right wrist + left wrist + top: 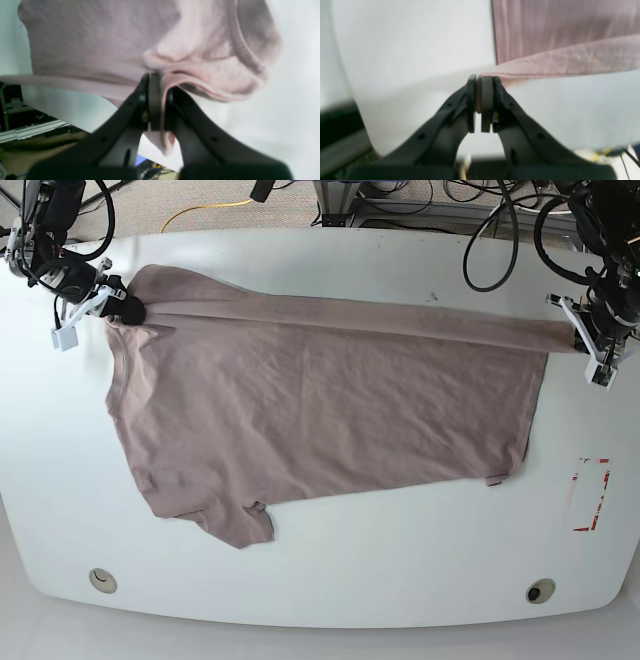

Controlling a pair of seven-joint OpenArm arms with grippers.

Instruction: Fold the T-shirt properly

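Observation:
The mauve T-shirt [320, 410] lies spread on the white table [330, 570], collar end at the left, hem at the right, one sleeve at the lower left. Its far edge is lifted into a taut folded strip between both grippers. My left gripper [582, 340] is shut on the hem corner; in the left wrist view the left gripper [480, 80] pinches the T-shirt [557, 62]. My right gripper [125, 305] is shut on the shoulder by the collar; in the right wrist view the right gripper [158, 82] pinches bunched cloth of the T-shirt [100, 37].
A red-and-white marking [590, 493] sits on the table at the right. Two round holes [100, 580] [540, 591] are near the front edge. Cables [500, 230] hang behind the far edge. Floor and equipment show past the table edge [30, 125].

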